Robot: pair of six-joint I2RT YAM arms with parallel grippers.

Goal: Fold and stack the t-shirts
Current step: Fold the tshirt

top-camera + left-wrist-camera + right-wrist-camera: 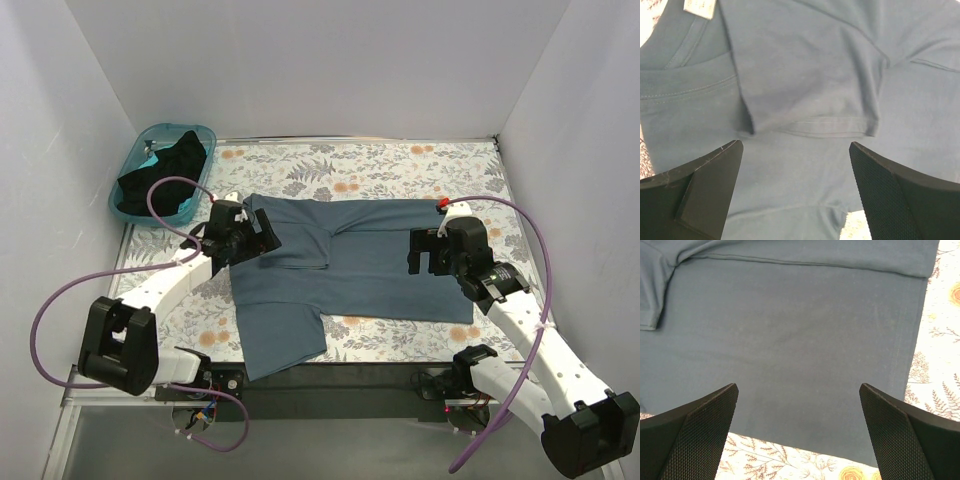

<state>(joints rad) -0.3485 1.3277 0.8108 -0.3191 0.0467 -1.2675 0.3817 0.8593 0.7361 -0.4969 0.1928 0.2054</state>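
Note:
The slate blue-grey t-shirt (pixel 340 265) lies flat on the floral tablecloth, neck at the left, one sleeve folded in over the body (pixel 805 75), the other sleeve hanging toward the near edge. Its white neck label (pixel 699 7) shows at the top of the left wrist view. My left gripper (pixel 243 232) is open and empty above the collar end (pixel 796 150). My right gripper (pixel 430 250) is open and empty above the hem end (pixel 799 390). A black t-shirt (pixel 165 172) lies bunched in the basket.
The teal plastic basket (pixel 130 165) stands at the far left corner of the table. White walls close in the left, back and right. The floral tablecloth (pixel 400 160) covers the table; its dark near edge (pixel 380 375) runs between the arm bases.

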